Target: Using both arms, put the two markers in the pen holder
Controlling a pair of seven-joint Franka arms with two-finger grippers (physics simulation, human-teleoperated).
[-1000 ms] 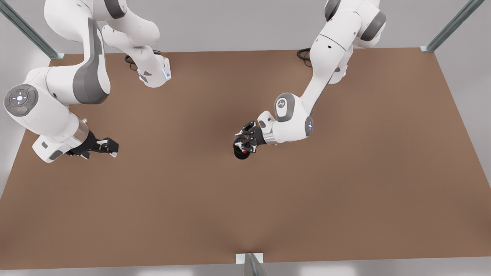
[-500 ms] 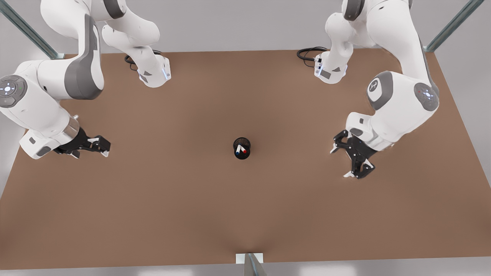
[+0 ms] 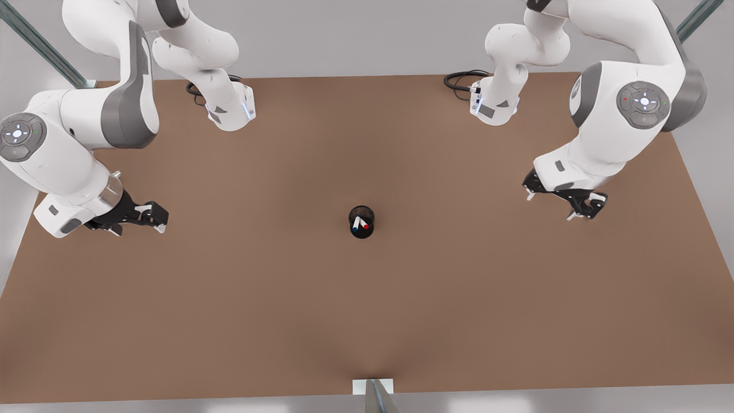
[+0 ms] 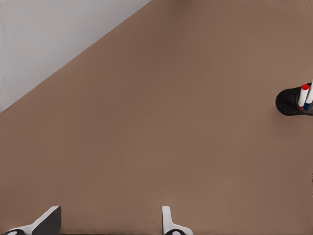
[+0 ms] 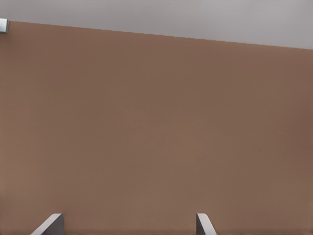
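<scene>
Black mesh pen holder (image 3: pixel 361 222) with red-tipped and blue-tipped white markers (image 3: pixel 360 223)

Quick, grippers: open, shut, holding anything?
Left gripper: open, empty, at the front view's left, away from the pen holder.
Right gripper: open, empty, at the front view's right.

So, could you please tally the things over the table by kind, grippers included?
Pen holder: 1
Markers: 2, the red marker and the blue marker, both standing in the pen holder
Grippers: 2, the left gripper and the right gripper, both open and holding nothing
Total: 5
</scene>
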